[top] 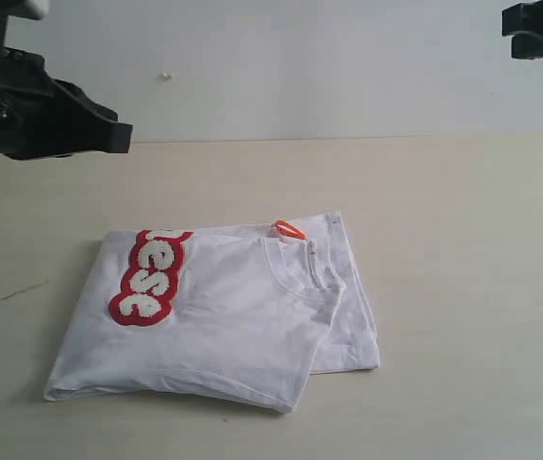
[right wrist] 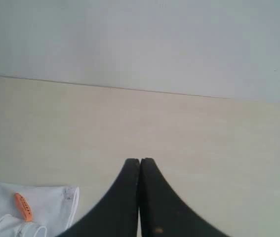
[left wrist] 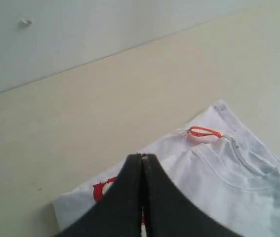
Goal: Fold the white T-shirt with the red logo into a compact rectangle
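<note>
While the white T-shirt [top: 242, 326] lies folded on the bench [top: 463, 240] nearest us, red logo [top: 147, 278] at its left end, we see the left claw [left wrist: 142, 158] and right claw [right wrist: 140, 161] hanging high beyond it, both pinched shut, holding nothing.

The white T-shirt [top: 252, 331] is soft, matt cloth, lightly creased, and the red logo [top: 145, 280] on it looks fuzzy, with puffy white letters. The table [top: 463, 249] is a smooth, matt, pale beige surface with a faint wood-like grain. The left gripper [left wrist: 142, 159] and right gripper [right wrist: 140, 162] look like matt black plastic.
</note>
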Available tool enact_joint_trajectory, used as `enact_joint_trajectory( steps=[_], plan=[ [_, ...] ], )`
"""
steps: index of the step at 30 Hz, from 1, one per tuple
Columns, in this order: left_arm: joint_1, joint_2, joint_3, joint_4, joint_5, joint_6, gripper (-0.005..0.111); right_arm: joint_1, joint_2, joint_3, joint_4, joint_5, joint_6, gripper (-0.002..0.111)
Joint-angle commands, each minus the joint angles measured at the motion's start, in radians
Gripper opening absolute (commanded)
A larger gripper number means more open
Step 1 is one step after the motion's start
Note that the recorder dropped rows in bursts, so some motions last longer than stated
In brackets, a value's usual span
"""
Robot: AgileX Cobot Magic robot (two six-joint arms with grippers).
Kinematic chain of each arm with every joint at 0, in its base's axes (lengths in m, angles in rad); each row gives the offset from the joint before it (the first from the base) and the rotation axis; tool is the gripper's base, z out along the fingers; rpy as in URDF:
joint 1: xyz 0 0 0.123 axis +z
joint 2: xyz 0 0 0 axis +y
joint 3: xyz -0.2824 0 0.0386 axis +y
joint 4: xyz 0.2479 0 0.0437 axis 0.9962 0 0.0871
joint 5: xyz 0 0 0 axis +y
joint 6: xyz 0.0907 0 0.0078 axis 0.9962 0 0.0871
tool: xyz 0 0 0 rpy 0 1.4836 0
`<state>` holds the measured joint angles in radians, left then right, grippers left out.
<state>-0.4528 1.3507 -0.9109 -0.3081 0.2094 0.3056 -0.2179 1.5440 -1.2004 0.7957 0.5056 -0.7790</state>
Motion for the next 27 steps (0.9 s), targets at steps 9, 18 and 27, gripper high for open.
enact_joint_trajectory(
  steps=[9, 18, 27],
  plan=[
    [0.003, -0.29, 0.14, -0.025, -0.083, -0.001, 0.0, -0.003, -0.274, 0.149, 0.06, -0.078, -0.038, 0.0],
    [-0.051, -0.494, 0.275, -0.065, -0.249, 0.001, 0.0, -0.003, -0.496, 0.221, 0.327, -0.071, -0.254, 0.0],
    [-0.129, -0.13, 0.304, -0.089, 0.035, -0.001, 0.0, -0.003, -0.706, 0.268, 0.358, -0.016, -0.267, 0.0]
  ],
)
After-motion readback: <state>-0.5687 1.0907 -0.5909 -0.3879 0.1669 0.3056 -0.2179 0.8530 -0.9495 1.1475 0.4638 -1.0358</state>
